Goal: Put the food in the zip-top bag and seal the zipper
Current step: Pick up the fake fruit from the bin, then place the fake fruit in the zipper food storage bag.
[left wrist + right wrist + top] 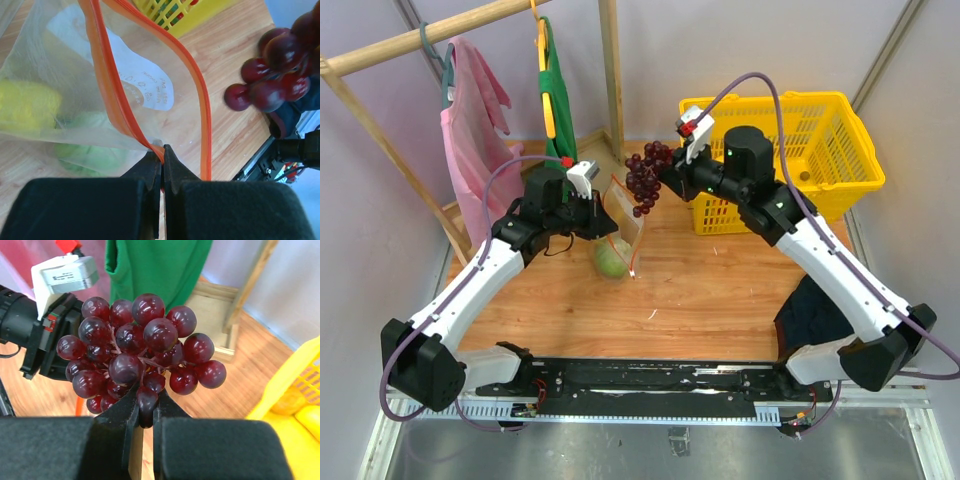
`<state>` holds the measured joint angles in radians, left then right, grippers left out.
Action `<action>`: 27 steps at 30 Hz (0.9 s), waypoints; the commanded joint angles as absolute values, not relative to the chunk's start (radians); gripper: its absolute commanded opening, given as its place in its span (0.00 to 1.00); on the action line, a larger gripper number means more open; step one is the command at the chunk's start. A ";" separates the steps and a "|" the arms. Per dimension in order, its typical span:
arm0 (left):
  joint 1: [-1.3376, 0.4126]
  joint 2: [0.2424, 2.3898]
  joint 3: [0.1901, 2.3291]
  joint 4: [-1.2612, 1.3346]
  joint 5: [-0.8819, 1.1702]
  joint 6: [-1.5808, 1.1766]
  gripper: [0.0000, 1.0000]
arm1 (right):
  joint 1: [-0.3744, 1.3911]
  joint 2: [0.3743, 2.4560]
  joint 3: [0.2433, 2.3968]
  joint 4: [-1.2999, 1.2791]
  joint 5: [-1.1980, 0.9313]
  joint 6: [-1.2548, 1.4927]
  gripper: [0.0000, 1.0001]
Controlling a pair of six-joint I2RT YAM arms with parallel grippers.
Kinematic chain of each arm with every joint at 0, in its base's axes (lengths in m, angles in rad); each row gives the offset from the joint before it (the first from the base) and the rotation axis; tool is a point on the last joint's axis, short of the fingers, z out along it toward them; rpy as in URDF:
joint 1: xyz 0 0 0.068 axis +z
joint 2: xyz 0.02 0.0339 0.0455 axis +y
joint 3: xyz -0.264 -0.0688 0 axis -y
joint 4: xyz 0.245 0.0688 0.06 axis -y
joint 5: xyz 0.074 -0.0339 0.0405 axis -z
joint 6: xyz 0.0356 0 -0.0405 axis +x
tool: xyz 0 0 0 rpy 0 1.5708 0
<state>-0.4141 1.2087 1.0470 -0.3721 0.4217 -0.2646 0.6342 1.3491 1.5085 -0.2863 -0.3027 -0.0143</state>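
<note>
- The left gripper [607, 220] has its jaws pressed together on the mouth edge of the zip-top bag [626, 228], pinching the plastic right at the zipper [202, 107]. It holds that edge up above the wooden table [720, 290].
- The zipper is unsealed. In the left wrist view its two red-orange strips bow apart into a long open loop, with the gap facing up and away from the fingers.
- A yellow piece [25, 105] and a pale-green piece [85, 152] show through the crinkly plastic low in the bag. I cannot tell for certain whether the green one lies inside or just under the film.
- The right gripper [145, 412] is clamped on the stem at the upper end of the dark red berry bunch [140, 345]. The cluster hangs out in front of and down from the fingers.
- From overhead, the berry bunch hangs in the air just beside the bag's upper corner, between the bag and the yellow basket [860, 175]. It has not entered the mouth.
- The step in hand looks like loading: the bunch is on its way to the opening, and sealing has not begun.
- The next move likely calls for bringing the bunch over the gap between the strips, tipping it down, pushing it past the zipper and only then letting go.
- The opening looks narrow beside the wide cluster. The berries could catch a strip, so the left gripper's pinch matters.
</note>
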 commanded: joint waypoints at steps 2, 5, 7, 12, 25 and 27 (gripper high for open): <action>-0.403 1.188 1.035 -0.333 0.452 -0.275 0.00 | 0.706 1.378 1.463 -0.152 -0.266 0.036 0.01; -0.401 1.189 1.034 -0.330 0.459 -0.276 0.00 | 0.734 1.396 1.433 -0.126 -0.237 0.024 0.01; -0.399 1.189 1.034 -0.330 0.461 -0.277 0.00 | 0.747 1.411 1.421 -0.121 -0.231 0.020 0.01; -0.396 1.187 1.033 -0.328 0.460 -0.279 0.00 | 0.775 1.452 1.398 -0.149 -0.202 -0.004 0.01; -0.385 1.181 1.028 -0.322 0.468 -0.290 0.00 | 0.836 1.501 1.390 -0.307 -0.001 -0.106 0.01; -0.385 1.180 1.026 -0.321 0.469 -0.289 0.00 | 0.839 1.515 1.406 -0.335 0.035 -0.119 0.01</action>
<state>-0.3923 1.2083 1.0336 -0.3595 0.4450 -0.2832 0.8188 1.4883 1.3590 -0.2733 -0.0753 -0.0689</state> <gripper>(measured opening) 0.012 0.064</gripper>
